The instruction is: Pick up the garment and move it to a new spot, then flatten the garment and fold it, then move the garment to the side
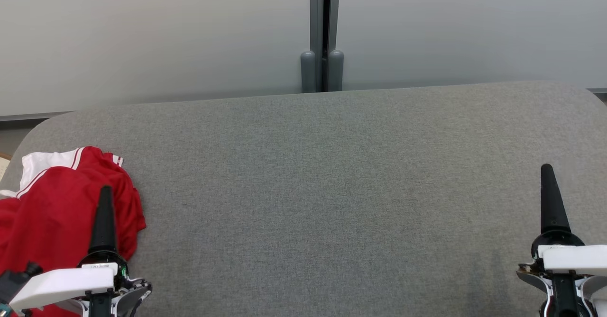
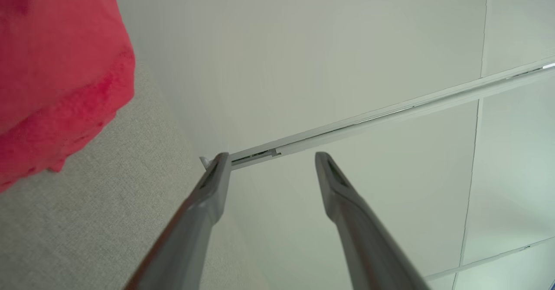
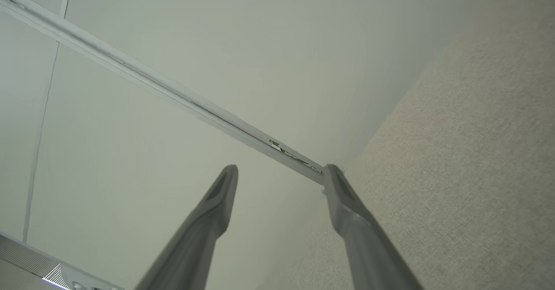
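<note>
Hanging with its two fingers spread wide and nothing between them, the left gripper (image 2: 271, 158) sits over the table's (image 1: 332, 189) near left corner. The right gripper (image 3: 282, 171), just as wide and just as empty, sits over the table's near right corner. The garment (image 1: 61, 203), red with white trim, lies bunched on the table's left end, just beside the left gripper and well apart from the right one. The middle of the table is bare grey cloth, and a pale wall (image 1: 142, 37) stands behind its far edge.

Crumpled and unfolded as the garment is, I judge the first step, the pick-up, to be still to come. The next move calls for the left gripper to tip down onto a raised fold, close on it and carry it toward the table's middle, where both arms can reach.

The head view gives the garment's whole heap and its trim, but it draws each gripper edge-on as one dark finger. The wrist views lay the gaps open, and the left one catches a red hem off to the fingers' side.
</note>
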Tool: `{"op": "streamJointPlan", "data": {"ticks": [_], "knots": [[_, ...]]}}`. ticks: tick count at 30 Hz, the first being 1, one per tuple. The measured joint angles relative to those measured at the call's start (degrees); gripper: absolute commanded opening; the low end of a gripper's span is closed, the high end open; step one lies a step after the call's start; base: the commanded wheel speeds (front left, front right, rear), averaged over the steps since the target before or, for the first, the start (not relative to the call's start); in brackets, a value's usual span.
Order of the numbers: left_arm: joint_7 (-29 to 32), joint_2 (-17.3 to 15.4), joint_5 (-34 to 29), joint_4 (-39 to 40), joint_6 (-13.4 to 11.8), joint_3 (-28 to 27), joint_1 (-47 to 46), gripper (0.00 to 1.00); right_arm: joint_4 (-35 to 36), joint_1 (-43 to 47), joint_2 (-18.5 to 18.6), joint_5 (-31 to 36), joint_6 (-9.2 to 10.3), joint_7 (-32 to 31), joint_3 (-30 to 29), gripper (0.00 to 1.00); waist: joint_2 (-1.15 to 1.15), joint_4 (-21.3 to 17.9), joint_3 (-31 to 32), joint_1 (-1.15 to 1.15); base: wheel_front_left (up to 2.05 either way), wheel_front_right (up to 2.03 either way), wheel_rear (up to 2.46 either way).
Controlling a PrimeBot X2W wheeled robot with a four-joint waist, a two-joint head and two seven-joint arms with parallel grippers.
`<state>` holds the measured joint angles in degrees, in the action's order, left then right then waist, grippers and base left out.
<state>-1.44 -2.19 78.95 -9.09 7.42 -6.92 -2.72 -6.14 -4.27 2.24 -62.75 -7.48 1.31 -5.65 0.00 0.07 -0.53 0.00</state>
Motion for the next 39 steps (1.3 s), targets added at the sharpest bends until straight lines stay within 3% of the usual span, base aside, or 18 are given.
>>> {"op": "streamJointPlan", "data": {"ticks": [9, 22, 31, 39], "knots": [[-1.88, -0.12, -9.81, 5.27, 0.00, 1.31, -0.04, 1.00, 5.84, -0.77, 0.08, 12.58, 0.00, 1.82, 2.24, 1.00, 0.00, 0.05, -0.31, 0.00, 0.00, 0.00, 0.00], [-4.22, -0.21, -30.38, 9.56, -0.46, 8.49, 0.26, 1.00, 5.25, -0.24, 0.27, 30.56, 0.00, 4.26, 4.85, 1.00, 0.00, -0.05, -0.78, 0.00, 0.00, 0.00, 0.00], [-5.72, -0.29, -41.30, 8.28, -5.08, 11.81, 1.25, 1.00, 4.11, 0.35, 0.30, 39.43, 0.00, 5.77, 4.55, 1.00, 0.00, -0.17, -0.98, 0.00, 0.00, 0.00, 0.00], [-6.77, -0.74, -51.22, 6.67, -6.57, 15.48, 1.25, 1.00, 3.31, 0.71, 0.32, 44.92, 0.00, 6.78, 5.80, 1.00, 0.00, -0.22, -0.92, 0.00, 0.00, 0.00, 0.00]]}}
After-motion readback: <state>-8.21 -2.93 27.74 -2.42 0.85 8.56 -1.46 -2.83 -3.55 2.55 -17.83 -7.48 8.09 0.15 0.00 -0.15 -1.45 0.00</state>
